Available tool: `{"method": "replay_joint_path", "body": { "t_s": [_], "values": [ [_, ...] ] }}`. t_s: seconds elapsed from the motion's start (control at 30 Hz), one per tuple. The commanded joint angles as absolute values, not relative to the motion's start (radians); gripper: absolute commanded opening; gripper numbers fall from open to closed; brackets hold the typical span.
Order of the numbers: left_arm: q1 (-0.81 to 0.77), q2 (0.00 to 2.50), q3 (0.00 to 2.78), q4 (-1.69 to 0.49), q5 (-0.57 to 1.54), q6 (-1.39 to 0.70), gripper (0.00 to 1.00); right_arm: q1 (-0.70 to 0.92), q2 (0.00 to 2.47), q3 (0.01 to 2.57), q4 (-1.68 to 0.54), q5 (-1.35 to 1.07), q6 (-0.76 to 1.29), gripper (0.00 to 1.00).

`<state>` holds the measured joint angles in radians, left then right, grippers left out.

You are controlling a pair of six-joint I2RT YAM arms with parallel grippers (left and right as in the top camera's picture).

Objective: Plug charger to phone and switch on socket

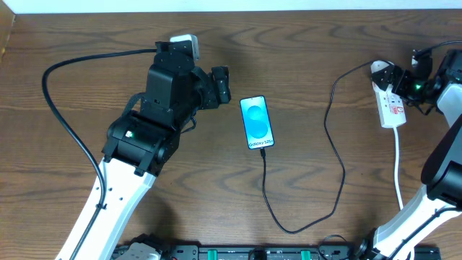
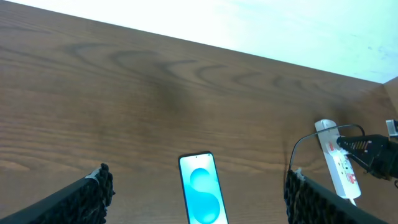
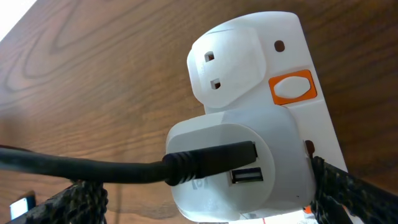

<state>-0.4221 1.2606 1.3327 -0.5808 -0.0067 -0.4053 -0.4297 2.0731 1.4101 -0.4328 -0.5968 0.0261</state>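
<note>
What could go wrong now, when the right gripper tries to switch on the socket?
1. The open right gripper is lined up with the white adapter, not the orange switch, so it may push the adapter instead.
2. Shoving the socket could tug the charger cable away from the phone, where its end sits.
3. The open left gripper is well above the phone and could nudge it only if lowered.

Left arm point(image 1: 155, 108) and right arm point(image 1: 433, 206): white lower links, black upper housings, green lights. Left gripper point(image 1: 222, 85) has ribbed black finger pads point(image 2: 87, 196).
</note>
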Motion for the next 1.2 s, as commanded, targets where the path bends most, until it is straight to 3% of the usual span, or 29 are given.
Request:
{"method": "replay_joint_path", "body": {
  "t_s": [0.0, 0.33, 0.77, 1.17],
  "values": [
    [-0.419, 1.255, 1.335, -0.583, -0.020, -0.389, 0.89, -0.364, 2.095, 1.391, -0.474, -0.631, 0.056, 0.99],
    [-0.419, 1.255, 1.335, -0.583, -0.020, -0.389, 0.89, -0.348, 2.095, 1.374, -0.533, -0.566, 0.056, 0.99],
    [-0.419, 1.255, 1.335, -0.583, -0.020, -0.389, 0.89, -0.330, 2.095, 1.195, -0.383, -0.646, 0.142, 0.99],
    [-0.419, 1.255, 1.335, -0.583, -0.020, -0.389, 0.89, -0.296, 2.095, 1.171, -0.373, -0.646, 0.159, 0.99]
  ]
}}
